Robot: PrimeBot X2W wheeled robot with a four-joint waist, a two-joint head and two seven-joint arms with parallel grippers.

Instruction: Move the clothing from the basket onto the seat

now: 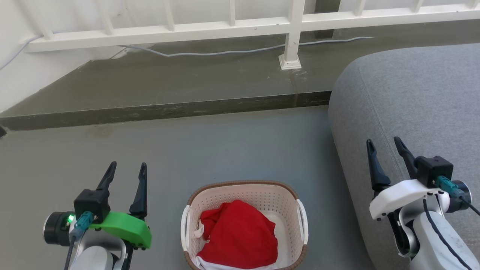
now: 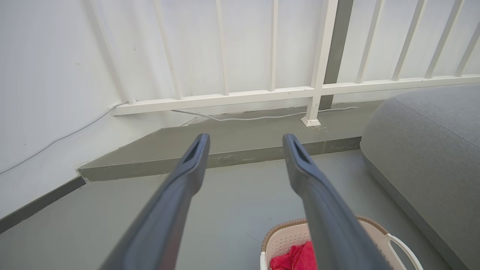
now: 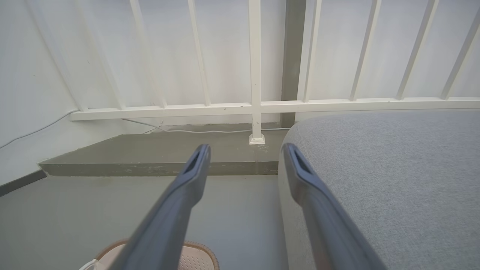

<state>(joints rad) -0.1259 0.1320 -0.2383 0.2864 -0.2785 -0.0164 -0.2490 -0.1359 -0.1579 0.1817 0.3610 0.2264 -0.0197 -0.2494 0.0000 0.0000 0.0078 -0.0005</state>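
The cream basket [image 1: 245, 191] with a brown rim stands on the grey floor at the bottom centre of the head view. Inside it lies the clothing [image 1: 240, 234], a crumpled red garment over a bit of white fabric. The big grey seat [image 1: 412, 105] fills the right side. My left gripper [image 1: 126, 169] hangs open to the left of the basket, holding nothing. My right gripper [image 1: 384, 144] is open over the seat's front edge, also holding nothing. The left wrist view catches the basket [image 2: 285, 234] and red clothing [image 2: 296, 258] at the bottom, with the seat [image 2: 431, 150] on the right.
A raised grey step [image 1: 168, 108] crosses the floor beyond the basket. Behind it stands a white railing [image 1: 292, 33] with a post foot, and a pale cable [image 1: 225, 50] lies along the step. A white wall [image 1: 22, 67] closes the left side.
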